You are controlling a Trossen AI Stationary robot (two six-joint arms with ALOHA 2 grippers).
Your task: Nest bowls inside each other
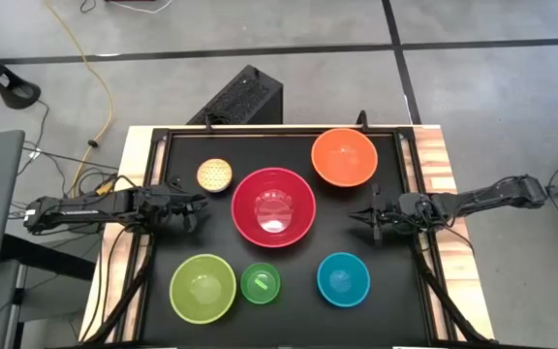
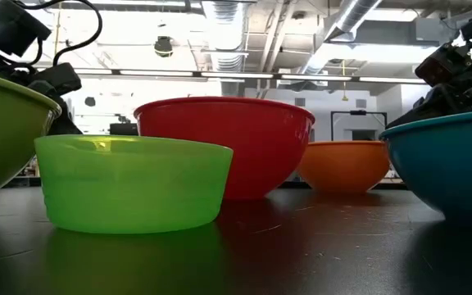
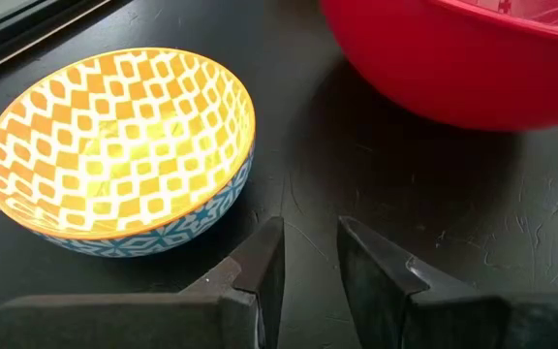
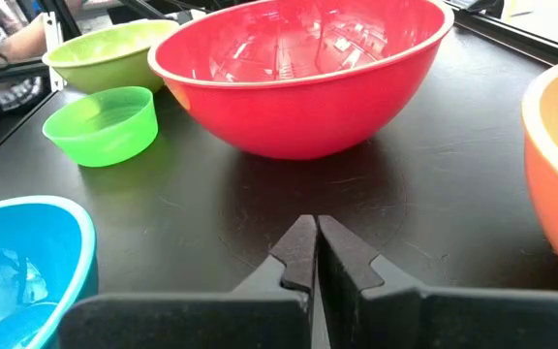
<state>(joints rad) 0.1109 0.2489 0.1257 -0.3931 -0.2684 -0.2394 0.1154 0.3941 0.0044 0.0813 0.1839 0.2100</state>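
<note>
Six bowls stand upright and apart on the black tabletop. The large red bowl is in the middle and the orange bowl is far right. The patterned yellow bowl is far left, the lime green bowl near left, the small green bowl near the middle, and the blue bowl near right. My left gripper hovers left of the red bowl, beside the yellow bowl, with a narrow gap between its fingers and nothing in it. My right gripper is shut and empty, right of the red bowl.
A raised black frame borders the tabletop, with wooden strips outside it. Bare black surface lies between the red bowl and the near row of bowls. Cables and a black box lie on the floor beyond the far edge.
</note>
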